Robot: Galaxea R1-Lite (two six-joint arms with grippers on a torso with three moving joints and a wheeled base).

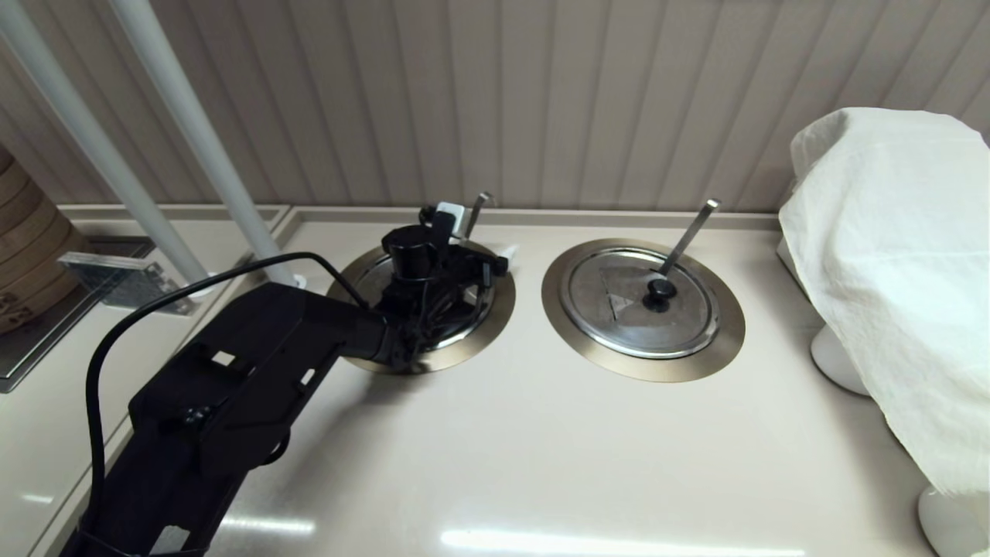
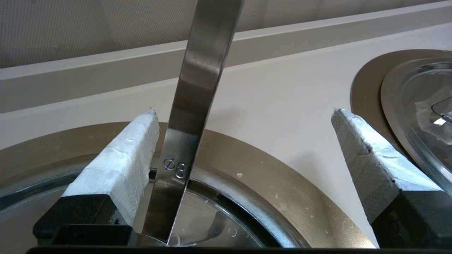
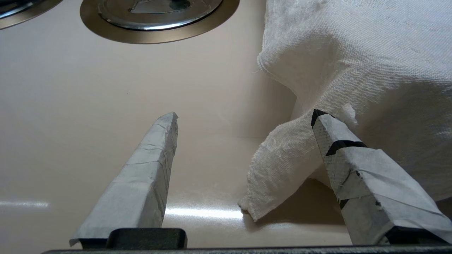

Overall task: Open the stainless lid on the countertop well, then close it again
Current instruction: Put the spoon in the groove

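Hovering over the left of two round brushed bronze-grey countertop wells, the robot's left gripper spreads its taped jaws wide, gripping nothing, one finger just beside a flat steel ladle handle. Beneath it the round shiny stainless lid appears seated in its ring, so whether opening lies ahead or closing is complete cannot be told. By a white cloth, the right gripper idles with jaws apart above the beige table.

Black arm, cable, pincer fingers (white-taped)
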